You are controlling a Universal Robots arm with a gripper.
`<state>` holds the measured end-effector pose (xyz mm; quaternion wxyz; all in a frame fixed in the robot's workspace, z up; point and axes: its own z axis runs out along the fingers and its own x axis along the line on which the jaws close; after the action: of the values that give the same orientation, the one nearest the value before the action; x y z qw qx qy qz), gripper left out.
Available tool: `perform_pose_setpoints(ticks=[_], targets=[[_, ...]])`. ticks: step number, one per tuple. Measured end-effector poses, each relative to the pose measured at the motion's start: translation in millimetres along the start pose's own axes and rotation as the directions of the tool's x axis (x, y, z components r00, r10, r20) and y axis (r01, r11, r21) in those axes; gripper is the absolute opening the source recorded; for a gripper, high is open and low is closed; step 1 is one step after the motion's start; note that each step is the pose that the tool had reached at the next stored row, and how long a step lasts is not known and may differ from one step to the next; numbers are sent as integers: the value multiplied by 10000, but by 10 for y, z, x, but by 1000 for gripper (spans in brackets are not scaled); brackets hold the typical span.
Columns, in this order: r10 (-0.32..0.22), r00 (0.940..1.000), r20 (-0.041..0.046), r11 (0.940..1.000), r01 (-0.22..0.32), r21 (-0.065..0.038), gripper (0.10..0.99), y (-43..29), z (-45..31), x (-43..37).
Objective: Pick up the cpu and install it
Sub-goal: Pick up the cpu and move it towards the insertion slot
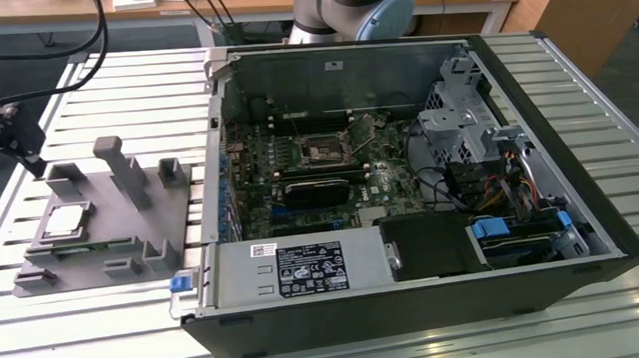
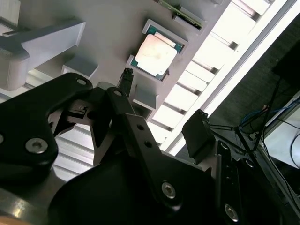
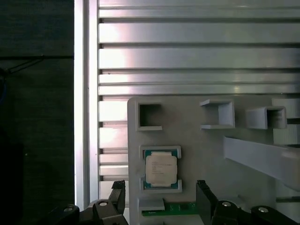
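The cpu (image 3: 161,168), a flat square chip with a shiny silver top and a green rim, lies in a shallow framed recess of the grey fixture plate (image 3: 206,140). In the exterior view the cpu (image 1: 66,221) is on that plate (image 1: 91,262), to the left of the open computer case. My gripper (image 3: 161,196) hovers above the plate, open, its two black fingertips (image 3: 119,193) apart and holding nothing. The second wrist view shows the cpu (image 2: 154,54) beyond the spread gripper (image 2: 161,105). The bare processor socket (image 1: 324,151) sits on the motherboard inside the case.
The fixture plate carries several upright grey blocks and posts (image 1: 125,171) close to the chip. A green board strip (image 3: 180,208) lies beside the recess. The open case (image 1: 406,183) holds a power supply (image 1: 302,269), cables and drive cages. A slatted metal table (image 1: 584,313) lies underneath.
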<state>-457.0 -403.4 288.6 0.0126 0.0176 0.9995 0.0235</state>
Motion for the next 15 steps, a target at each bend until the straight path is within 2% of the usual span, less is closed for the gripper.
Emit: perform_pose_setpoints(ticks=[9,15], targets=[[1,10000,-19,10000,-1,0,706,-12,161,4],[1,10000,-19,10000,-1,-1,706,-69,247,4]])
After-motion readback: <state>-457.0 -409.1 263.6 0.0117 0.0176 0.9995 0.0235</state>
